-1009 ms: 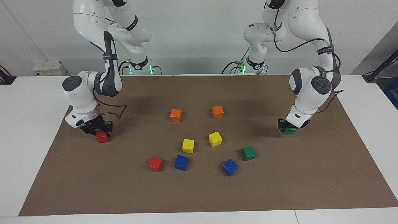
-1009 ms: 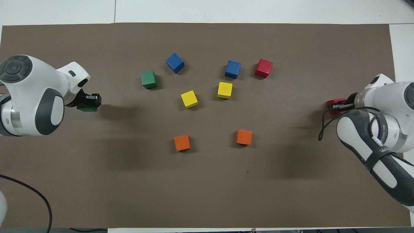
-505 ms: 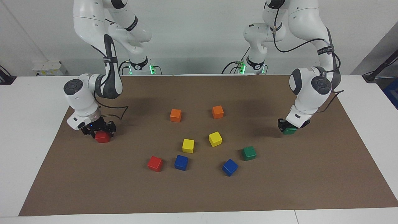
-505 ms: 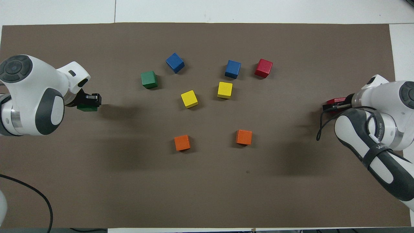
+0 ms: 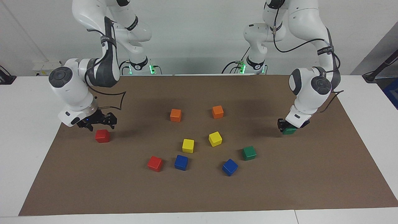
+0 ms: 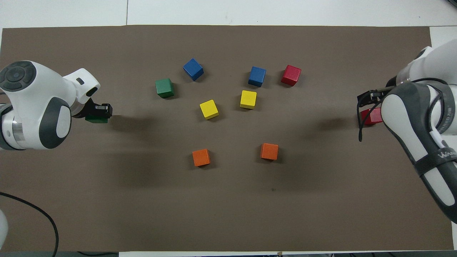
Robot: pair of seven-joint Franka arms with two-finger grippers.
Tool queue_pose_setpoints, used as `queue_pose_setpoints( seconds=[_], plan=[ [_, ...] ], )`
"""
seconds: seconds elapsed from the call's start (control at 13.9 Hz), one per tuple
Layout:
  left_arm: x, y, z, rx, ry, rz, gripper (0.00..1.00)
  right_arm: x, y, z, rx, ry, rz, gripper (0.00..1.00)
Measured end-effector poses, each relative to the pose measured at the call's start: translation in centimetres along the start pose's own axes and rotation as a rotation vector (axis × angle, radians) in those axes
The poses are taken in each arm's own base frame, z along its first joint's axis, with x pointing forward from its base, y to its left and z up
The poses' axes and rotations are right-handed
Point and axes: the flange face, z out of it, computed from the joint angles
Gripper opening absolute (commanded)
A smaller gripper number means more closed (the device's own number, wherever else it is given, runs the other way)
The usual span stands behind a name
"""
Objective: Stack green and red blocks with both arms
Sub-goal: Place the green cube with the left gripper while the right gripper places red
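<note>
My right gripper [image 5: 97, 123] is open and empty, raised just above a red block [image 5: 102, 136] that sits on the mat at the right arm's end; the gripper [image 6: 367, 97] and block [image 6: 369, 116] also show in the overhead view. My left gripper [image 5: 287, 126] is low at the left arm's end, closed on a green block [image 5: 289, 131]; the overhead view shows this gripper [image 6: 100, 110] and block [image 6: 95, 119] too. A second red block [image 5: 155, 163] and a second green block [image 5: 249, 153] lie loose mid-table.
Two orange cubes [image 5: 175, 115] [image 5: 217, 111], two yellow cubes [image 5: 188, 145] [image 5: 215, 138] and two blue cubes [image 5: 181, 162] [image 5: 230, 167] lie scattered in the middle of the brown mat [image 5: 199, 193].
My right gripper has let go of the red block and risen off it, leaving it on the mat. The left arm and the green block have not moved.
</note>
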Motion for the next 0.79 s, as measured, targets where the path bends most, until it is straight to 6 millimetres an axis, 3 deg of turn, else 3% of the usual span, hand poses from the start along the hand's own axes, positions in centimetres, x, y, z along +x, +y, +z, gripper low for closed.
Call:
queue_pose_setpoints(
  seconds=[0.14, 0.36, 0.58, 0.79],
  plan=[
    [-0.5, -3.6, -0.4, -0.02, 0.009, -0.002, 0.0, 1.1, -5.7, -0.5, -0.012, 0.02, -0.006, 1.0],
    [-0.7, -4.4, -0.6, -0.023, 0.013, 0.002, 0.0, 3.7, -11.8, 1.0, -0.012, 0.033, 0.062, 1.0],
    [-0.6, -4.0, -0.6, -0.023, 0.022, 0.038, 0.0, 7.3, -14.1, 3.2, -0.007, 0.046, 0.205, 1.0],
    [-0.9, -3.9, 1.0, -0.019, 0.042, 0.06, 0.03, 10.0, -15.9, 4.8, 0.001, 0.064, 0.292, 1.0]
  ],
)
